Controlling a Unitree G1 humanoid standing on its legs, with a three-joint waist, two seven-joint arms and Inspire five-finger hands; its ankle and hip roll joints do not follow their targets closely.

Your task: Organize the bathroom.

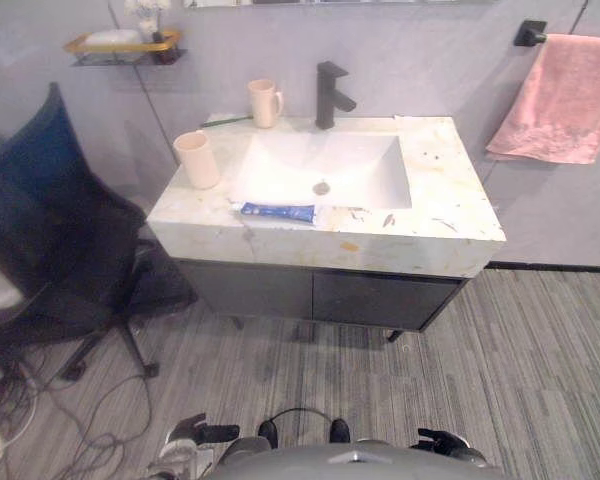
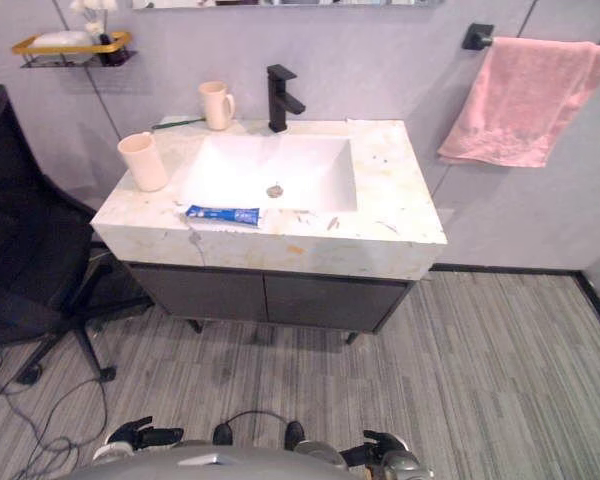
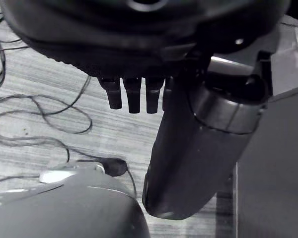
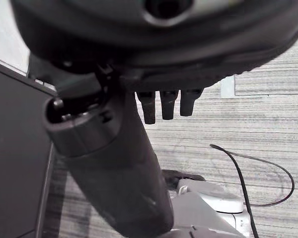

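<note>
A blue toothpaste tube [image 1: 277,212] lies on the desk [image 1: 450,225] at the front rim of the white sink [image 1: 325,168]; one beige cup [image 1: 198,159] stands left of the basin, another cup [image 1: 264,102] beside the black faucet [image 1: 329,95], a pink towel [image 1: 560,98] hangs at right. The left hand [image 1: 202,434] and right hand [image 1: 442,441] hang low over the floor, fingers relaxed and straight, holding nothing.

My robot's two dark hands
Left hand [image 3: 139,94] matt black, blunt ribbed fingertips, thick smooth thumb; right hand [image 4: 164,106] matches it.
</note>
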